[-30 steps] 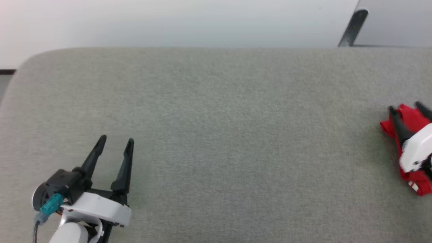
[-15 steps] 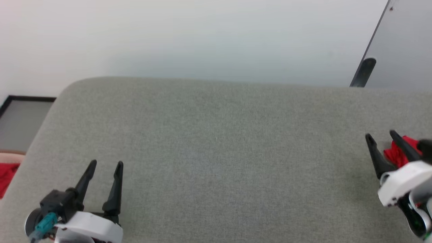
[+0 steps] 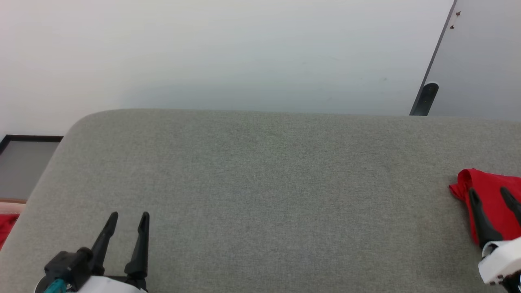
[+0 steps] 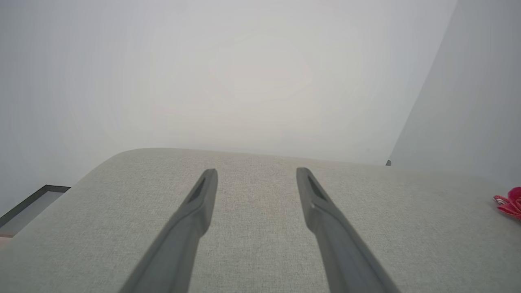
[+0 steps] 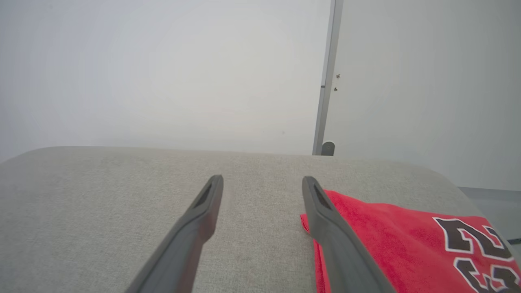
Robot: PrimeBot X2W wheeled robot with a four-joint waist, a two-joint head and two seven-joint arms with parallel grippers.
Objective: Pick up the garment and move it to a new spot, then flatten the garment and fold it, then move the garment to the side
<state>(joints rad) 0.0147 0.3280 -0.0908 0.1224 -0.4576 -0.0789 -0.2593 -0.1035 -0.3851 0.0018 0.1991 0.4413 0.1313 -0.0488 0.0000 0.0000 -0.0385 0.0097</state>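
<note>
The garment [image 3: 484,183] is a red jersey lying folded on the grey table [image 3: 260,183] at its far right. Its black "23" outlined in white shows in the right wrist view on the garment [image 5: 386,232]. My right gripper [image 3: 488,191] is open over the garment's left part, with nothing between its fingers. In its own view the right gripper [image 5: 262,179] straddles the garment's left edge. My left gripper [image 3: 129,216] is open and empty near the table's front left. The left gripper [image 4: 256,171] points across bare fabric, with the garment [image 4: 508,201] a small red patch far to its right.
A pale wall runs behind the table, and a grey panel with a black post [image 3: 425,99] stands at the back right. The table's left corner is rounded, with a dark-framed floor area [image 3: 24,162] beyond it. A red thing [image 3: 6,226] shows at the left edge.
The head camera has tilted up, so the table and both grippers sit lower in the picture. The right gripper's tips have drawn back a little from the garment's far edge. Both grippers stay open.
</note>
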